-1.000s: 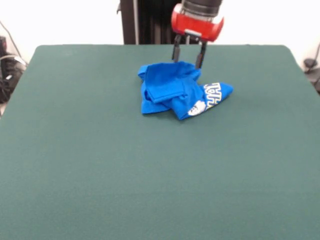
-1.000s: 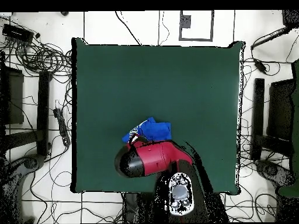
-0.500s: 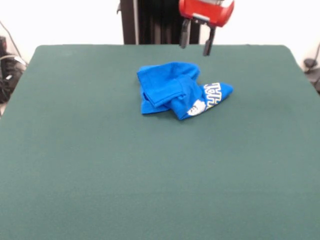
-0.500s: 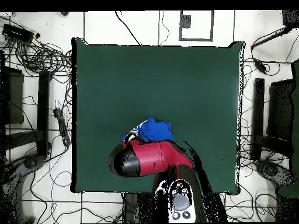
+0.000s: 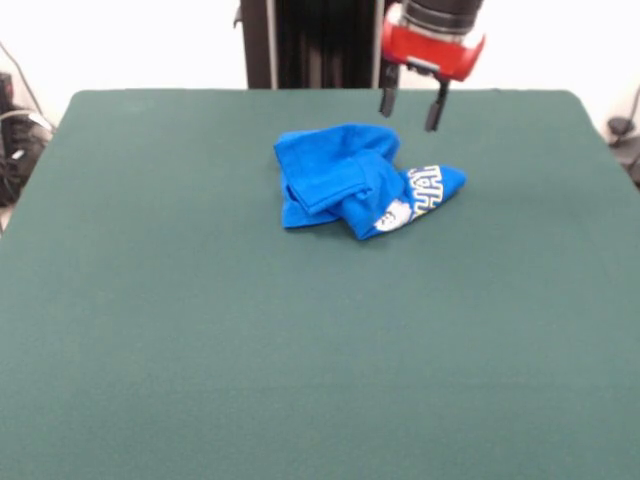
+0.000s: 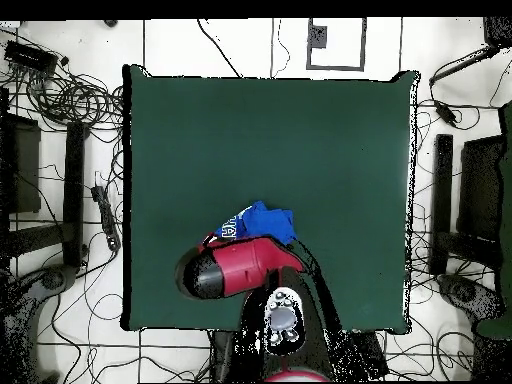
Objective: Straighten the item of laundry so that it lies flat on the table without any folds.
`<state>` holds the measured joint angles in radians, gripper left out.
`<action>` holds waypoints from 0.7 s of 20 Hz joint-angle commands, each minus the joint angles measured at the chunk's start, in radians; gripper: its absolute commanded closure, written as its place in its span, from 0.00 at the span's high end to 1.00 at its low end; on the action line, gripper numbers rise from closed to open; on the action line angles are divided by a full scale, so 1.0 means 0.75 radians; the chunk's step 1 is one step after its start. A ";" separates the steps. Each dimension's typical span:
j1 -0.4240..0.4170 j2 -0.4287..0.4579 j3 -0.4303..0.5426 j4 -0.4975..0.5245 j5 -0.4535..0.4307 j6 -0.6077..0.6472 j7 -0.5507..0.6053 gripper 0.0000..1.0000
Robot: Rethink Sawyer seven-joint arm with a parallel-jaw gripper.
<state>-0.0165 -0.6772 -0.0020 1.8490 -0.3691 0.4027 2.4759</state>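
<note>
- Blue T-shirt (image 5: pixel 357 180) lies bunched on the green table (image 5: pixel 200 330); soft, light, limp.
- Gripper (image 5: pixel 410 108) hovers at one o'clock, fingers apart, empty.
- Best hold: the outer printed edge.

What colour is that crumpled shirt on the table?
Bright blue T-shirt with white lettering outlined in yellow; clearest in the front view.

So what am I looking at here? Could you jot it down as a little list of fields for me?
item: small blue T-shirt
shirt state: crumpled in a heap with folds, part of a white and yellow print showing at one end
surface: dark green table
shirt position: toward the table's robot side, roughly midway across
gripper: open, empty, raised above the table just beyond the shirt's printed end
contact: none between gripper and shirt
task status: shirt not yet flat
</note>
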 commanded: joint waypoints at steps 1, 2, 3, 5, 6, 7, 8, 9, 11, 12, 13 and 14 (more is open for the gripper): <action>0.121 0.180 0.031 -0.113 0.052 -0.061 0.177 1.00; 0.132 0.184 0.024 -0.119 0.058 -0.065 0.187 1.00; 0.146 0.187 0.018 -0.125 0.068 -0.062 0.200 1.00; 0.160 0.197 0.010 -0.140 0.077 -0.062 0.205 1.00; 0.161 0.201 0.007 -0.146 0.079 -0.063 0.203 1.00; 0.159 0.214 0.005 -0.160 0.076 -0.069 0.195 1.00; 0.155 0.221 0.004 -0.167 0.075 -0.070 0.188 1.00; 0.142 0.233 0.010 -0.179 0.069 -0.078 0.171 1.00; 0.123 0.238 0.017 -0.182 0.070 -0.090 0.159 1.00; 0.123 0.235 0.015 -0.180 0.072 -0.092 0.161 1.00; 0.128 0.223 0.009 -0.176 0.076 -0.083 0.167 1.00; 0.127 0.215 0.010 -0.174 0.079 -0.078 0.166 1.00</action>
<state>0.0756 -0.5376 -0.0041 1.7822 -0.3643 0.4000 2.4759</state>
